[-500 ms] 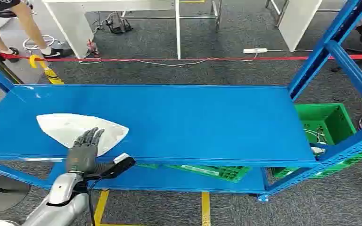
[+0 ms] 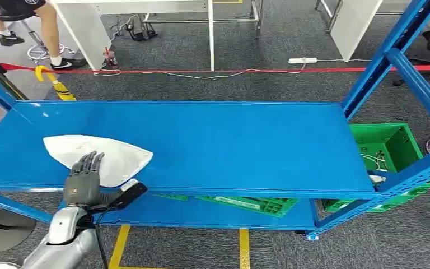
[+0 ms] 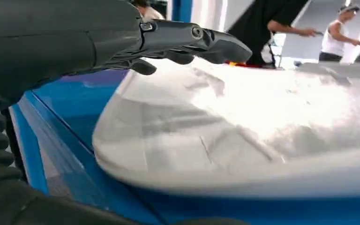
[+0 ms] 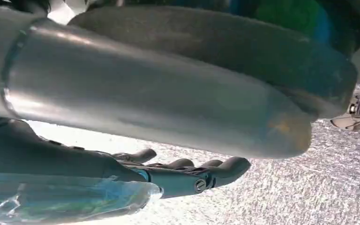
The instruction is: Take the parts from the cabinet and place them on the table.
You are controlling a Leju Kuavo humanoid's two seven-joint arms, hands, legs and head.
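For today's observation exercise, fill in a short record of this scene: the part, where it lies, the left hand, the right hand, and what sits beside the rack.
part: white part, flat and pointed at one end
location: on the top blue shelf, near its front edge
left hand: left hand fingers spread over the part's near edge; grip not clear
right hand: right hand hangs over the carpet, fingers loosely extended, holding nothing
beside rack: green crate on the floor

Head cam high, looking down at shelf [image 2: 201,145]; left wrist cam skims low along it, shared white part [image 2: 98,154] at 8 o'clock.
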